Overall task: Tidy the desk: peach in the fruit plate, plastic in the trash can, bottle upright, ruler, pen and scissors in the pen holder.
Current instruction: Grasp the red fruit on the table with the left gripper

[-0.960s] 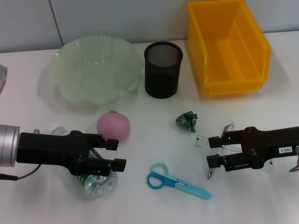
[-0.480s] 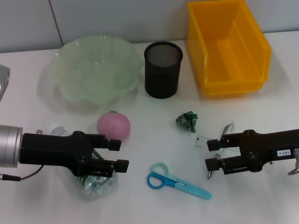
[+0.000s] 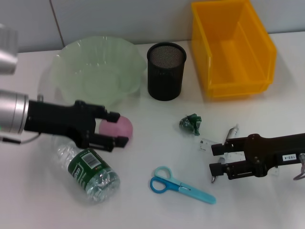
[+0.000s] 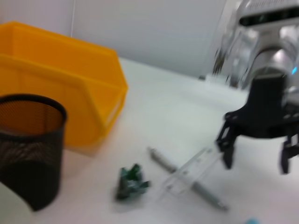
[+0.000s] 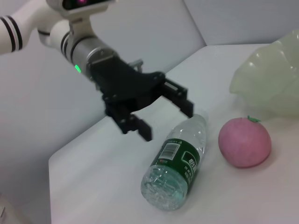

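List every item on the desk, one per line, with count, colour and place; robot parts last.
fruit plate: 1, pale green, far left
pen holder: 1, black mesh, far centre
bin: 1, yellow, far right
peach: 1, pink, below the plate
bottle: 1, clear with green label, lying near left
plastic scrap: 1, green, centre
scissors: 1, blue, near centre
ruler: 1, clear, right
pen: 1, silver, under the ruler
left hand: open, over the peach
right hand: open, by the ruler

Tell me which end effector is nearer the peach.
Left. The left end effector hovers open right at the peach; the right end effector sits far across the table, over the ruler.
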`<state>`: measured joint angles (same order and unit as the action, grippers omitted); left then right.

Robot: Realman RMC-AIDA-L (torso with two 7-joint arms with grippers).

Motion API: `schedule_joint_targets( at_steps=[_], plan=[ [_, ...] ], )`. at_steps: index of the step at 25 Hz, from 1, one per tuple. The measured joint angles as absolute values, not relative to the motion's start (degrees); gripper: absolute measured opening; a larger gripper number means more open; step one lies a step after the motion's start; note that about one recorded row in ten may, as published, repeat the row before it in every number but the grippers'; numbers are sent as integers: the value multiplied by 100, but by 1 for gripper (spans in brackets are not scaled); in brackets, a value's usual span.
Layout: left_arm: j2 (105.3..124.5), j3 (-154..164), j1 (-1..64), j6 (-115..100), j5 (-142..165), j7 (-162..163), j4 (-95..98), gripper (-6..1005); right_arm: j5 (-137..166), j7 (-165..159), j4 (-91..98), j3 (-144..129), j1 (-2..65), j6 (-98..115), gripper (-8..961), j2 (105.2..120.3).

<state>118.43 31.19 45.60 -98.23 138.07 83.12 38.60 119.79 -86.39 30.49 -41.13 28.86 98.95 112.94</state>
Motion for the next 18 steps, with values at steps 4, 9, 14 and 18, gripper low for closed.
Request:
schedule_joint_targets(
  at_steps=[4, 9, 14, 18],
  plan=[
    [11855, 3929, 4690, -9329, 13800, 8556, 4312, 752, 11980, -8639, 3049, -4113, 2874, 9891, 740, 11294],
    [11855, 4759, 4747, -9009, 13829, 9007, 4698, 751, 11980, -8639, 3063, -4113, 2866, 9887, 740, 11291],
    [11854, 5635, 4746, -8707, 13932, 9559, 5105, 751, 11980, -8639, 3075, -4113, 2865, 9887, 739, 11297],
    [11862, 6135, 4748, -8473, 14048, 9793, 5143, 750, 11980, -8640, 3054, -4113, 2864, 9887, 739, 11294]
  ],
)
